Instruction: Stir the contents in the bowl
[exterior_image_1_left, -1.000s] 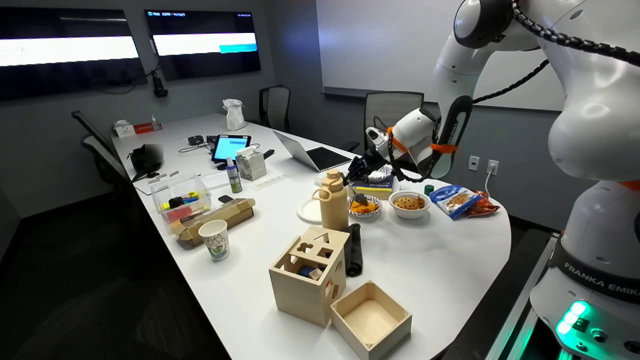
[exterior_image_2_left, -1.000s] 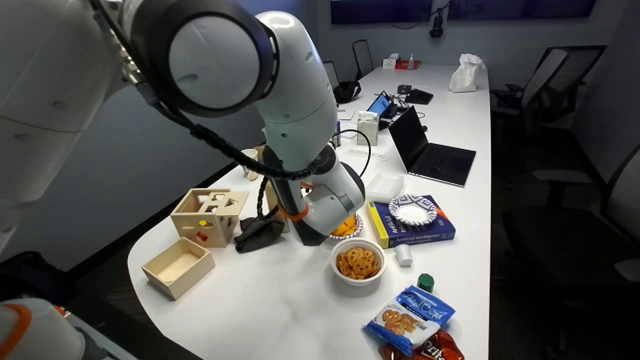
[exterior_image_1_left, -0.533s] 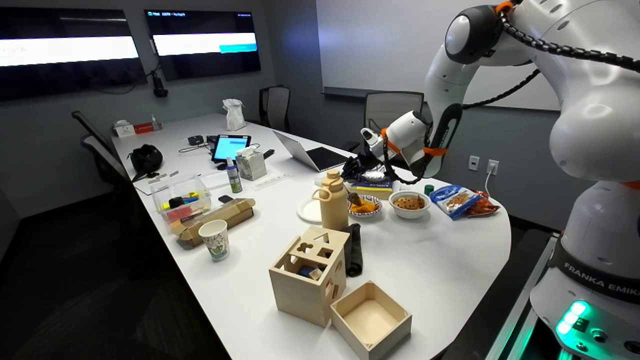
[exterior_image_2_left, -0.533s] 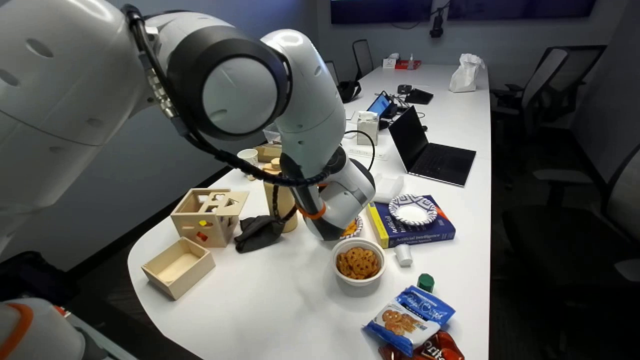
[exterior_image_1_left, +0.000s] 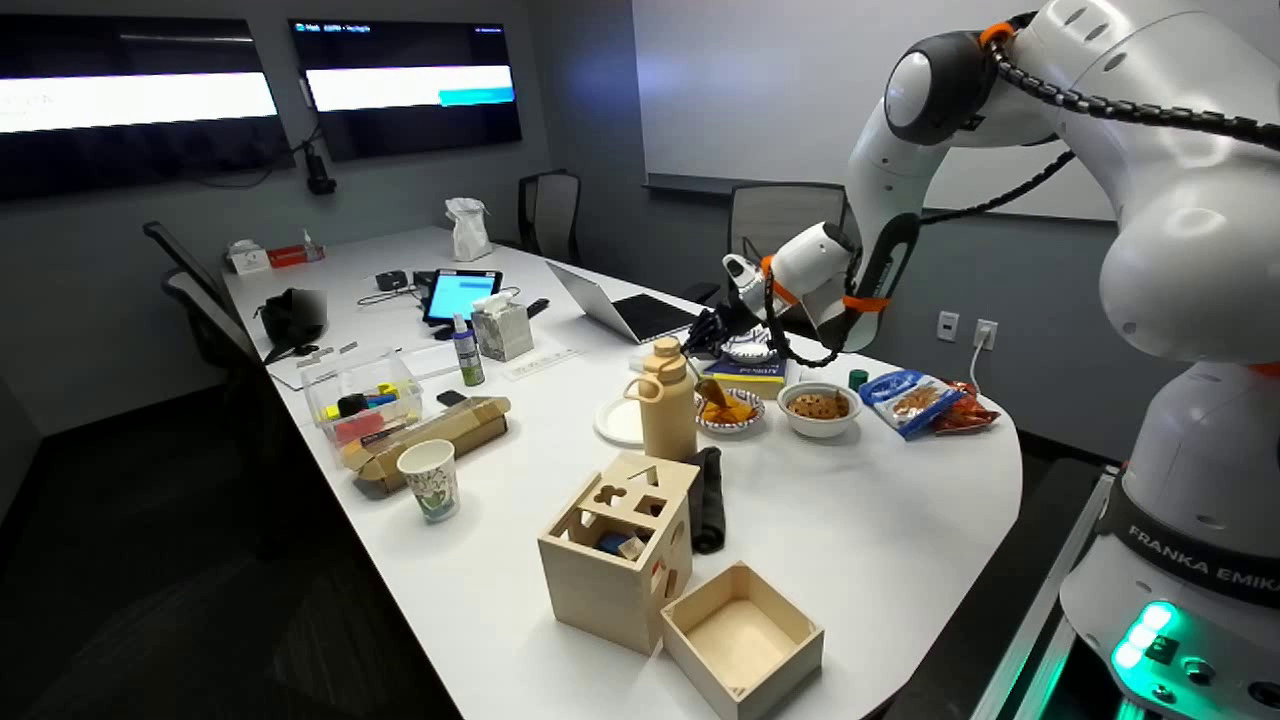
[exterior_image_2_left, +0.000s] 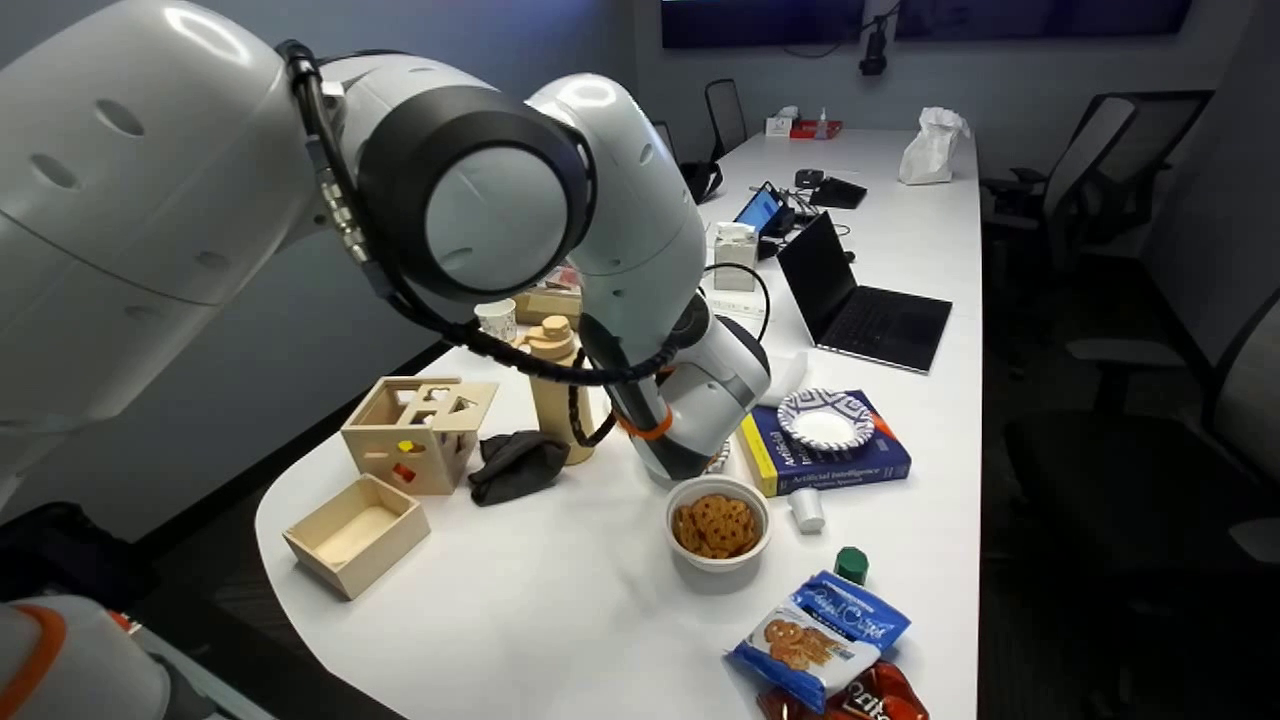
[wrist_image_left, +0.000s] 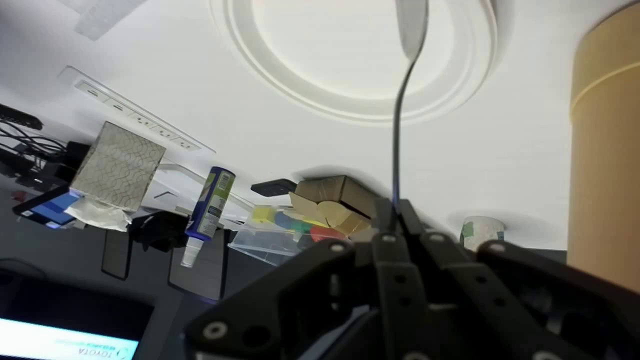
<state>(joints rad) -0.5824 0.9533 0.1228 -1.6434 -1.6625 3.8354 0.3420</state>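
The small bowl (exterior_image_1_left: 730, 431) with a patterned rim stands on the table and holds the orange contents (exterior_image_1_left: 734, 408). In an exterior view only a sliver of the bowl (exterior_image_2_left: 719, 460) shows behind my arm. My gripper (exterior_image_1_left: 694, 348) is above and behind the bowl, partly hidden by the bottle. In the wrist view my gripper (wrist_image_left: 396, 212) is shut on the handle of a thin metal utensil (wrist_image_left: 397, 125). The utensil's head (exterior_image_1_left: 711, 391) is down at the left side of the bowl, at the orange contents. The bowl is out of the wrist view.
A tan bottle (exterior_image_1_left: 668, 405) stands close beside the bowl. A white plate (exterior_image_1_left: 619, 422) lies behind it. A white bowl of cookies (exterior_image_1_left: 820, 424) is on the other side. A blue book (exterior_image_2_left: 850, 460) bears a patterned bowl (exterior_image_2_left: 825, 432). A wooden shape box (exterior_image_1_left: 620, 590) stands in front.
The arm's wrist has shifted right in an exterior view, uncovering the bottle and hiding more of the bowl. The utensil's head has moved slightly toward the bottle and turned.
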